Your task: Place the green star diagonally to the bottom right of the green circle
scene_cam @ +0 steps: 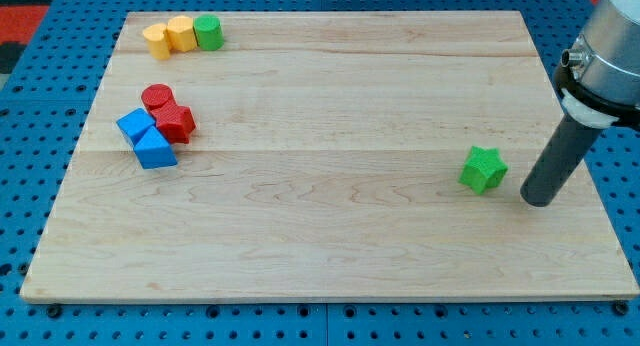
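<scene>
The arm has no pincer at all, just a rod, so there's nothing to call wide, narrow or holding; my tip [537, 199] sits on the board just right of the green star [483, 170], w/ a small gap, not touching as far as I can tell. The star is at the right side, a bit nearer than mid-board. The green circle [208, 32] is far-left, touching the yellow blocks [169, 36], well apart from the star. Looks like the approach step: tip lined up behind the star, push not yet begun. Next move prob. calls for a long push left and toward the far side, stopping short of the circle, on its near-right diagonal. Plenty of bare wood between them. The red blocks [168, 113] & blue blocks [146, 138] sit at the left, nearer than that path. The board's right edge [578, 166] is close behind the tip.
</scene>
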